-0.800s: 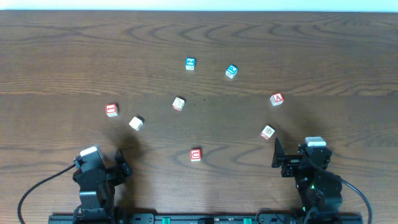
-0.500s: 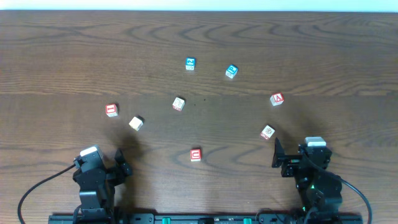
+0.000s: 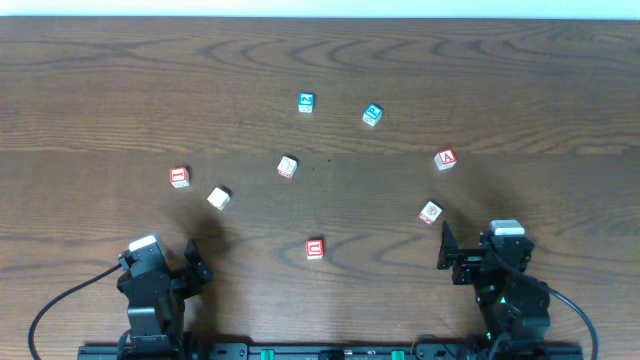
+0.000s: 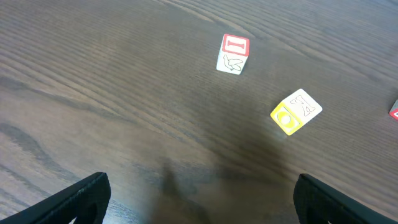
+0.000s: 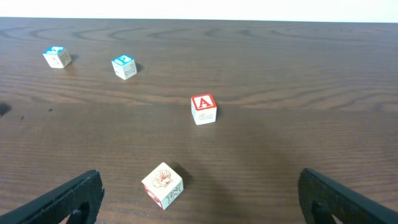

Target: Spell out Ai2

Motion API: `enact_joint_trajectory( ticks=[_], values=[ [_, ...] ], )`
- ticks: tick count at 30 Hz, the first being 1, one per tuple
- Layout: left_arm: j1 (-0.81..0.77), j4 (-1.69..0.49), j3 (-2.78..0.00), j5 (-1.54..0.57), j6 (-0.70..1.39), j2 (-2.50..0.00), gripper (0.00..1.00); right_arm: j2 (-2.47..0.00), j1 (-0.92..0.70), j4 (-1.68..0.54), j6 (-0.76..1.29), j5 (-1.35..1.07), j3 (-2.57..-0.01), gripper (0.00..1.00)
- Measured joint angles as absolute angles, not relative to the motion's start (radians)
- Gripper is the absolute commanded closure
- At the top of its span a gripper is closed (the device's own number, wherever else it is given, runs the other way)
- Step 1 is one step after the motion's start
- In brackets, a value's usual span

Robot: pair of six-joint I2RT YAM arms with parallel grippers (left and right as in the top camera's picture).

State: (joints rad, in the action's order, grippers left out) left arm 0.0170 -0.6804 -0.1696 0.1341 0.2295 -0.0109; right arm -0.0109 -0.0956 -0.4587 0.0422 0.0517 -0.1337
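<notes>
The red-edged "A" cube (image 3: 445, 159) lies at right centre and shows in the right wrist view (image 5: 203, 109), well ahead of my open, empty right gripper (image 3: 478, 255) (image 5: 202, 202). The red-edged "I" cube (image 3: 179, 177) lies at the left and shows in the left wrist view (image 4: 234, 52), far ahead of my open, empty left gripper (image 3: 165, 262) (image 4: 202, 205). Two blue-edged cubes lie at the back, one at the left (image 3: 305, 102) (image 5: 57, 57) and one at the right (image 3: 372, 115) (image 5: 124, 66). Their marks are too small to tell which bears the "2".
A red-edged cube with a C-like mark (image 3: 315, 249) lies front centre. A yellow-sided cube (image 3: 219, 198) (image 4: 296, 111) lies right of the "I" cube. A cube with a shell picture (image 3: 430, 212) (image 5: 163, 185) sits just ahead of my right gripper. Another cube (image 3: 287, 167) lies mid-table.
</notes>
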Motion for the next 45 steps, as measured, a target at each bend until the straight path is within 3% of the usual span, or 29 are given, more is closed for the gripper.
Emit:
enact_joint_trajectory(
  ticks=[32, 45],
  values=[
    [0.017, -0.672, -0.170, 0.125, 0.244, -0.011, 0.05, -0.011, -0.096, -0.459, 0.042, 0.052, -0.134, 0.01],
    [0.017, -0.316, -0.168, -0.019, 0.234, -0.096, 0.05, -0.011, -0.096, -0.459, 0.042, 0.052, -0.134, 0.01]
  ],
)
